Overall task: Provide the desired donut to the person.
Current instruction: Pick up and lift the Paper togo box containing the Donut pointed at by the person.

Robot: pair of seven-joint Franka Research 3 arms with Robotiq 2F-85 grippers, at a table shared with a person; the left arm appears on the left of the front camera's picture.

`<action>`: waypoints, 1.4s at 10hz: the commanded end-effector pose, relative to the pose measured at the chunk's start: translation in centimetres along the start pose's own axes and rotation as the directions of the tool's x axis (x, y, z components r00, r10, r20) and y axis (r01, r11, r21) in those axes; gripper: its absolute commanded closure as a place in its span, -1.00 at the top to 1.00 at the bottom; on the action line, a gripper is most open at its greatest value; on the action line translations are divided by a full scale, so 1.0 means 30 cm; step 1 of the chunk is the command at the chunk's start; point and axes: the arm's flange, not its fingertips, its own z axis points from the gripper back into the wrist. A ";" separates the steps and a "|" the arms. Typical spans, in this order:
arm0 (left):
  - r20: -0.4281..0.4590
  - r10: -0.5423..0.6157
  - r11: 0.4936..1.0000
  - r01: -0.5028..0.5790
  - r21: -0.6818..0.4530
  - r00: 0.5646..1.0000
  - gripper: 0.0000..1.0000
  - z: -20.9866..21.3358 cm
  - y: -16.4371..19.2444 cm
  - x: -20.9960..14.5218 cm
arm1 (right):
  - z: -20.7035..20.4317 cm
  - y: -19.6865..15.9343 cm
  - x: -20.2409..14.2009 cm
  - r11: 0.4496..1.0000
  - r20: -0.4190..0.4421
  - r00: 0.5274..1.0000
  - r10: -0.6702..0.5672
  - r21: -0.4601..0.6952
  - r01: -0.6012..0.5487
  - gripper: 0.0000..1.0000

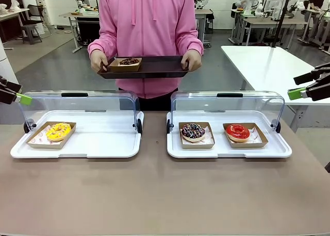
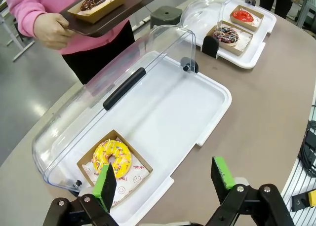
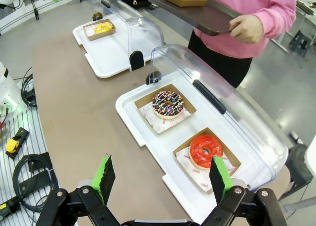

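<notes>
Judging by looks, every donut here is light, soft and easily marked. Icing and sprinkles will smear or shed under your pads, so I'd take hold of the stiff cardboard boat beneath and pinch one rim wall, never the pastry. The boats look thin, so squeeze gently and keep them level.

Your left claw [image 2: 164, 175] hangs with its jaws spread wide and nothing between them. Just ahead of it and below, close to one green pad, the yellow donut [image 2: 112, 158] sits in its cardboard boat [image 2: 133, 151]. That boat is the only thing in the white case [image 2: 177, 112], at the corner nearest the claw, and the clear lid [image 2: 148, 53] is swung back.

Your right claw [image 3: 161, 171] is likewise wide open and holding nothing. Directly ahead of it and below lies the red donut [image 3: 206, 151]. The sprinkled chocolate donut [image 3: 168, 103] is farther out from the claw in the same second case [image 3: 131, 112]. Each sits in its own boat, apart from the other, and the cover [image 3: 247, 117] is up.

Well beyond both claws, across the surface [image 1: 154, 195], the person [image 1: 147, 19] holds a dark tray [image 1: 154, 66] in both hands. One boat with a chocolate-topped donut [image 1: 129, 61] rests on it. You cannot tell from this which donut is wanted, because nobody is pointing.
</notes>
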 end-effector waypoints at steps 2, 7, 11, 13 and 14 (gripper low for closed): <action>-0.002 0.013 1.000 -0.013 0.007 1.000 1.00 0.002 -0.007 0.001 | -0.005 -0.006 -0.002 1.000 0.011 1.000 0.002 0.008 -0.002 1.00; -0.002 0.013 1.000 -0.013 0.007 1.000 1.00 0.002 -0.007 0.001 | -0.005 -0.006 -0.002 1.000 0.011 1.000 0.002 0.008 -0.002 1.00; -0.002 0.013 1.000 -0.013 0.007 1.000 1.00 0.002 -0.007 0.001 | -0.005 -0.006 -0.002 1.000 0.011 1.000 0.002 0.008 -0.002 1.00; -0.002 0.013 1.000 -0.013 0.007 1.000 1.00 0.002 -0.007 0.001 | -0.005 -0.006 -0.002 1.000 0.011 1.000 0.002 0.008 -0.002 1.00; -0.002 0.013 1.000 -0.013 0.007 1.000 1.00 0.002 -0.007 0.001 | -0.005 -0.006 -0.002 1.000 0.011 1.000 0.002 0.008 -0.002 1.00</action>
